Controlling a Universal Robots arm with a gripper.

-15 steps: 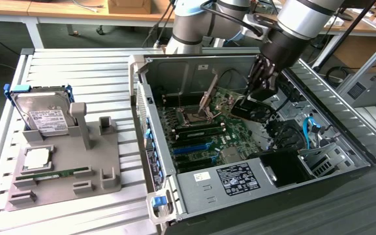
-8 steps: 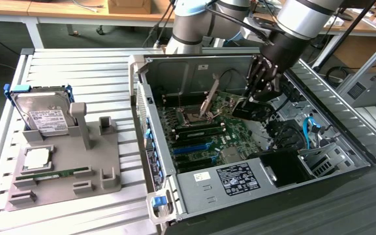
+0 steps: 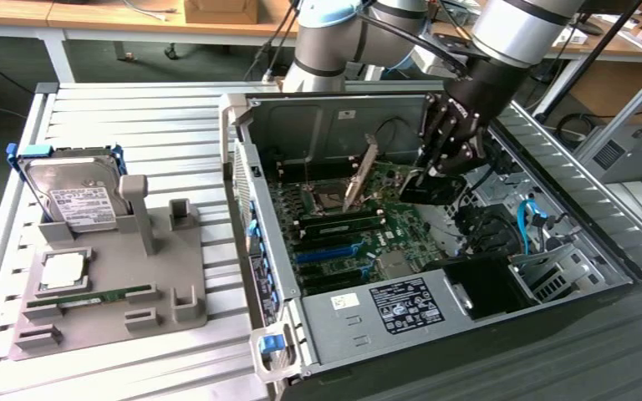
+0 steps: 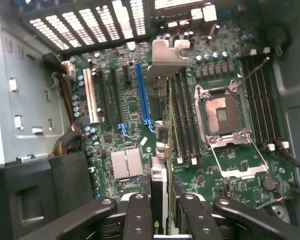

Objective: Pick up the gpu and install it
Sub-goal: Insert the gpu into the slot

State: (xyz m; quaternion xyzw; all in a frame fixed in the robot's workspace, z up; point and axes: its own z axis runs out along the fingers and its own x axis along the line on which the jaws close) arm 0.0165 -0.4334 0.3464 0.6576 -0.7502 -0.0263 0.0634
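Black gripper (image 3: 425,189), exterior view: reaching down into the open computer case (image 3: 257,175), over the motherboard (image 3: 394,225). The gpu (image 3: 360,171) hangs tilted inside the case. Its silvery bracket end points toward the exterior view's left, with the lower tip near the dark memory slots. Whether the card touches the board: cannot tell. At the exterior view's left, on the slatted table (image 3: 131,117), a grey fixture (image 3: 120,313) carries a hard drive (image 3: 76,200) and a memory stick (image 3: 98,297), well apart from the case.

Wrist view: gripper (image 4: 163,212) has its fingers (image 4: 138,215) clamped on the gpu (image 4: 160,175), one on each face, at the end away from the bracket (image 4: 167,54). Card seen edge-on. It runs just beside the long blue slot (image 4: 142,90), between that slot and the CPU socket (image 4: 222,112).
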